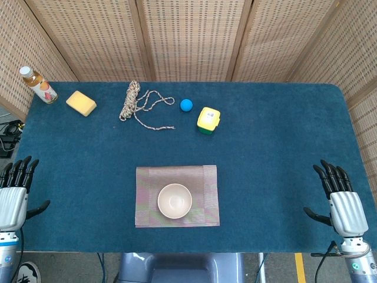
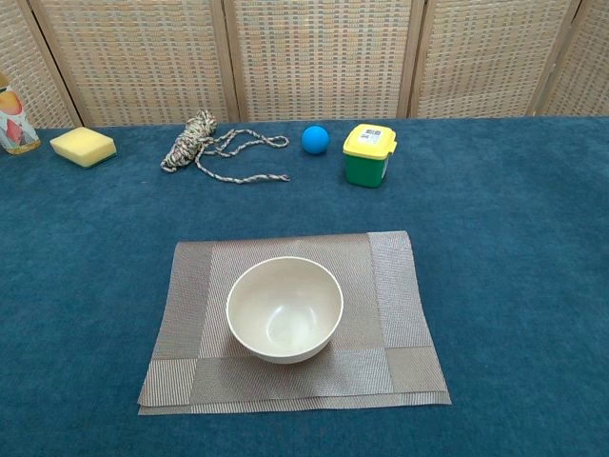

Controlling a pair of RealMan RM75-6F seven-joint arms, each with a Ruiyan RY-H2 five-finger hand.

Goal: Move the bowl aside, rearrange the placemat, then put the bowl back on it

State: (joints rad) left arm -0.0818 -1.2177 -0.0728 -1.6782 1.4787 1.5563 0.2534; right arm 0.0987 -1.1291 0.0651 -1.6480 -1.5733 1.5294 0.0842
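Both of my hands sit at the near edge of the table (image 1: 277, 130), well apart from everything on it: my left hand (image 1: 13, 197) at the left corner and my right hand (image 1: 341, 203) at the right, each with fingers spread and holding nothing. Neither one shows in the chest view.

Between them the bowl (image 2: 284, 307) stands upright near the middle of the placemat (image 2: 395, 286), which lies flat on the blue cloth close to my side. Since the bowl is on the mat and neither hand is near it, I judge that the first step, moving the bowl aside, has not begun.

Next I need to bring one hand in over the mat, close it on the bowl's rim or wall, lift it clear, and set it on bare cloth beside the mat, short of the rope (image 1: 138, 103), ball (image 1: 186, 105) and yellow-lidded tub (image 1: 208, 119) further back.
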